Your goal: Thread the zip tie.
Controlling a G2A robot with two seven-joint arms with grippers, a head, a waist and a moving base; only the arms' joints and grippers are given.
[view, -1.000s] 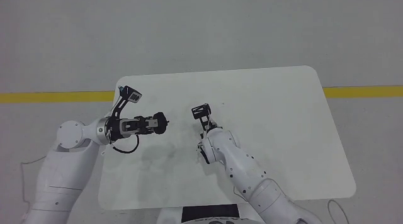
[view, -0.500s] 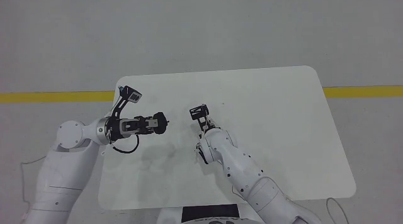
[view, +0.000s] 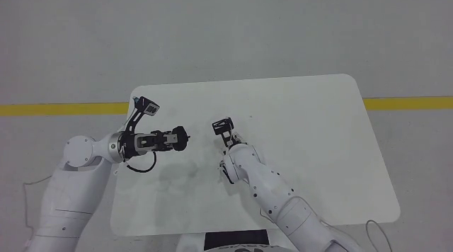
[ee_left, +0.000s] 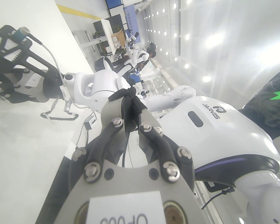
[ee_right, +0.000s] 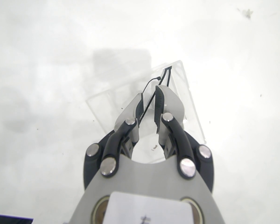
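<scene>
Zip ties (ee_right: 166,76), thin and black, are lying in a clear tray (ee_right: 184,89) on the white table (view: 318,124), left of its middle. The right gripper (ee_right: 148,92) is pointing down at a slant into that tray. Its fingers (ee_right: 159,103) are standing a little apart with one strap running between them, not pinched. That stance is probably chosen so the pads can close across the thin strap rather than along it. Farther left, the left gripper (ee_left: 128,104) is hanging above the table and pointing right, toward the other arm. Its fingers are clenched on a black bundle (ee_left: 130,93) with a knot-like lump at its tip. Whether that bundle is a zip tie, I cannot tell. Holding it raised and sideways is likely keeping it ready to meet the strap once that is lifted.
</scene>
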